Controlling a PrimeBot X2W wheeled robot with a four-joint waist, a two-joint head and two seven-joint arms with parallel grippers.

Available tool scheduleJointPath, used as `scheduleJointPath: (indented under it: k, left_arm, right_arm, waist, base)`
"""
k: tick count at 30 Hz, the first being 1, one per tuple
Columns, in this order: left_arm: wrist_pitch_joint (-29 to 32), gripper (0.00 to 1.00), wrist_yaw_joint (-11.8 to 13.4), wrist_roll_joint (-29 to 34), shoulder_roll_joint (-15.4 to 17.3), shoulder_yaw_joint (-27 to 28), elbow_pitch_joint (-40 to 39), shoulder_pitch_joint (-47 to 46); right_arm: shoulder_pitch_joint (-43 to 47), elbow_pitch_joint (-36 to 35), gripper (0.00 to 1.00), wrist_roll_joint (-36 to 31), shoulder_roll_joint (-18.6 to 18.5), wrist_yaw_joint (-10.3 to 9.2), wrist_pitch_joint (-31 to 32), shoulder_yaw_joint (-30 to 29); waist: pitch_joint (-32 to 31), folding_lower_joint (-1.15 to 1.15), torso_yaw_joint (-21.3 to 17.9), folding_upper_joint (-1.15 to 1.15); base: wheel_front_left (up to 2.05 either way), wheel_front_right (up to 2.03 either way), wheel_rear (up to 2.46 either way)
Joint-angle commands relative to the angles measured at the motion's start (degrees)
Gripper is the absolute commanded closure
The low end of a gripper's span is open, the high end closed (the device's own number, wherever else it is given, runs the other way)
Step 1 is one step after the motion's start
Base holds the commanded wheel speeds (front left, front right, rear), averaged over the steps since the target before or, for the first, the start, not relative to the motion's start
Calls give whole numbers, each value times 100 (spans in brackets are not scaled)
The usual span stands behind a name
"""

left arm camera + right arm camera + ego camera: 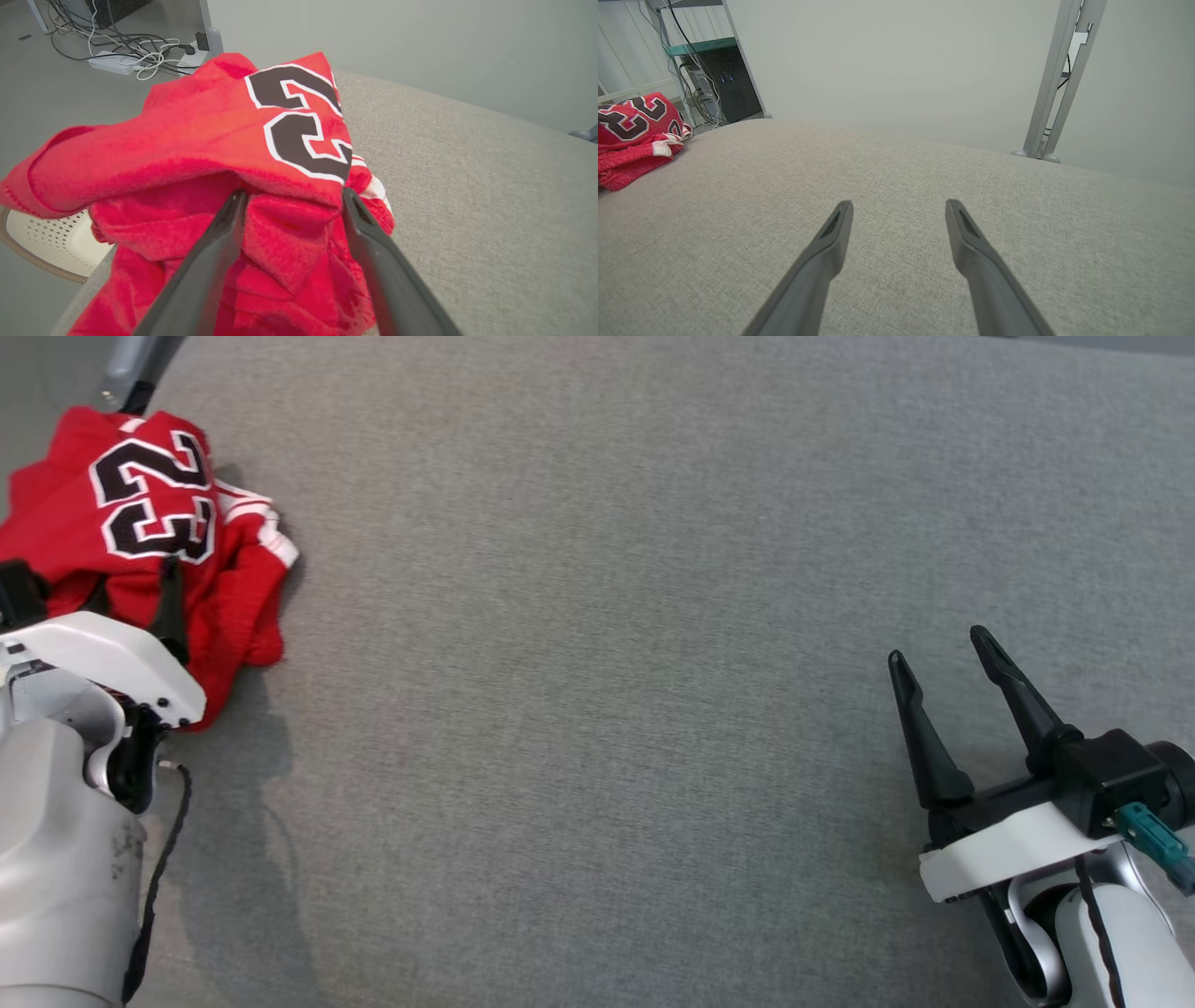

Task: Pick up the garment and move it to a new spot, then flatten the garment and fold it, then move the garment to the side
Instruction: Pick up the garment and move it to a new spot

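1. Dark left fingers [201, 270] stick up from the bottom of the left wrist view. They are spread wide, with a lump of the red garment [196, 140] between them.
2. That garment is a red shirt with a black 23 on it. It lies all bunched up at the far left edge of the grey counter [607, 616].
3. Right fingers [924, 747] are spread wide too and hold nothing. They are over bare counter at the near right, well away from the garment.
4. White basket [51, 238] with little holes sits on the floor beside the counter, and wires [140, 46] lie farther back.
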Motion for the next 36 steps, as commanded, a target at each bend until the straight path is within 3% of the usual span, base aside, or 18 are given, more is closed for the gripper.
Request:
scheduleJointPath:
  k: [1, 3, 4, 5, 14, 22, 30, 36]
  left_arm:
    - [35, 0, -18, -27, 95, 12, 212, -172]
    - [-49, 0, -2, -21, 184, 16, 407, -279]
    - [-111, 36, -4, -5, 218, 7, 485, -310]
    - [-193, 100, 13, 17, 257, 1, 550, -352]
    - [-1057, 100, 141, 276, 531, -162, 659, -443]
    - [-1287, 100, 284, 466, 704, -213, 17, 9]
    - [-1270, 100, 609, 585, 663, -206, -1687, 1504]
    - [-713, 100, 1050, 599, 588, -201, -3765, 3022]
  right_arm:
    - [-55, 10, 0, -5, -17, 1, -69, -30]
    - [-63, 33, 0, 2, -3, 1, -79, -19]
    - [-51, 43, 0, 9, 8, 1, -97, -22]
    - [-36, 52, 0, 17, 10, 1, -113, -33]
    - [140, 251, 0, 41, 113, 1, -261, -113]
    - [366, 429, 0, 59, 239, 1, -393, -220]
    - [721, 534, 0, 107, 350, 1, -451, -301]
    - [1023, 467, 0, 136, 393, 1, -451, -416]
  waist:
    - [109, 0, -146, 0]
    - [98, 0, -186, 0]
    - [79, 0, -197, 0]
    - [61, 0, -202, 0]
    - [-483, 0, -202, 0]
    - [-1248, 0, -229, 0]
    - [-2044, 0, -342, 0]
    - [-2341, 0, -457, 0]
  base:
    - [0, 0, 0]
    - [0, 0, 0]
    - [0, 0, 0]
    - [0, 0, 0]
    - [0, 0, 0]
    - [0, 0, 0]
    - [0, 0, 0]
    - [0, 0, 0]
